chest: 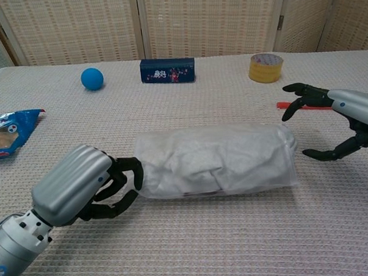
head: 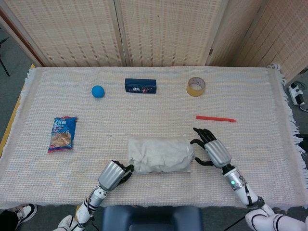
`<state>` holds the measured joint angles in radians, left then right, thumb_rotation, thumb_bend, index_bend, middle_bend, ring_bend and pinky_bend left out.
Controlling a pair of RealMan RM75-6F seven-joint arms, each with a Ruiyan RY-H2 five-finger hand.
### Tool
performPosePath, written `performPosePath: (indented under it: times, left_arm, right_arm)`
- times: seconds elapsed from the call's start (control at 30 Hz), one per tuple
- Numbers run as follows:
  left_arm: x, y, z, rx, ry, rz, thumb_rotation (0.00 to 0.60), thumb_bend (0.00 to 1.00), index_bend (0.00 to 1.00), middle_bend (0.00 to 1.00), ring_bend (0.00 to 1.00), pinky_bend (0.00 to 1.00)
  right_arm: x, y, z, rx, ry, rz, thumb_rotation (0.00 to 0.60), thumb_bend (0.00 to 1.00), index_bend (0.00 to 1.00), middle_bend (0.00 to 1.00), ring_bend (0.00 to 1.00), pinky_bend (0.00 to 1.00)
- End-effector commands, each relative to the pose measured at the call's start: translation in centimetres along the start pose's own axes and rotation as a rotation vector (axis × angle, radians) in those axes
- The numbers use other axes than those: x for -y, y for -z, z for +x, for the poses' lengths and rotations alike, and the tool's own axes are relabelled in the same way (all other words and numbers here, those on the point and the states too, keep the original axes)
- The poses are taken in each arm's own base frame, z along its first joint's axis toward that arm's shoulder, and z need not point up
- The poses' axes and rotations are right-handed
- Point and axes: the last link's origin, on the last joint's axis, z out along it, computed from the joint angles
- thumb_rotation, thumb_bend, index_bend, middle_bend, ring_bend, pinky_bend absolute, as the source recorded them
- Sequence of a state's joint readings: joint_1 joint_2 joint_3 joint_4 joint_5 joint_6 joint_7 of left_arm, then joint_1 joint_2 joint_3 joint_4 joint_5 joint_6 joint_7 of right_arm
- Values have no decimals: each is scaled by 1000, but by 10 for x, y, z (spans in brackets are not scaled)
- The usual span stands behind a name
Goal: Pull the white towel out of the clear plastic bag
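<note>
The clear plastic bag [head: 161,155] [chest: 215,161] lies on its side at the near middle of the table, with the crumpled white towel [chest: 191,165] inside it. My left hand [head: 113,174] [chest: 82,185] is at the bag's left end, its dark fingers curled onto the plastic there. My right hand [head: 211,150] [chest: 348,115] hovers just off the bag's right end with fingers and thumb spread apart, holding nothing. A small gap shows between it and the bag in the chest view.
A red stick [head: 215,118] lies just behind the right hand. Along the back are a tape roll [head: 196,86], a dark blue box [head: 140,86] and a blue ball [head: 98,91]. A snack packet [head: 62,134] lies at the left. The woven tablecloth [head: 250,96] covers the table.
</note>
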<state>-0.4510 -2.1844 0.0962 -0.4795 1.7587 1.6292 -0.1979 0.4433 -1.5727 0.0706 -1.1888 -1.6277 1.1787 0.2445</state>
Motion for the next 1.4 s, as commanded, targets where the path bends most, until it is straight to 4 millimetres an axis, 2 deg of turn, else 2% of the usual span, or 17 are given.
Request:
performPosePath:
  times: [0.03, 0.17, 0.5, 0.93, 1.13, 1.4]
  left_arm:
    - [1, 0, 0, 1, -1, 1, 600, 598, 747, 1000, 1000, 1000]
    - [2, -1, 1, 3, -5, 2, 600, 597, 747, 1000, 1000, 1000]
    - [6, -3, 3, -2, -12, 6, 600, 597, 748, 1000, 1000, 1000]
    - [14, -3, 7, -6, -22, 25, 600, 596, 754, 1000, 1000, 1000]
    - [24, -4, 9, -8, -43, 46, 600, 595, 754, 1000, 1000, 1000]
    - [40, -4, 16, -11, -84, 67, 600, 602, 761, 1000, 1000, 1000]
  right_arm:
    - [3, -6, -4, -1, -4, 8, 600, 245, 303, 0, 0, 0]
    - [4, -11, -8, -7, -13, 8, 600, 253, 327, 0, 0, 0]
    - [8, -23, -21, -39, -25, 3, 600, 307, 523, 8, 0, 0]
    - [7, -22, -21, -85, -12, -18, 600, 361, 656, 69, 0, 0]
    - [1, -13, -14, -97, 8, -25, 600, 376, 668, 79, 0, 0]
    - [-20, -7, 11, -139, 44, -83, 600, 377, 674, 81, 0, 0]
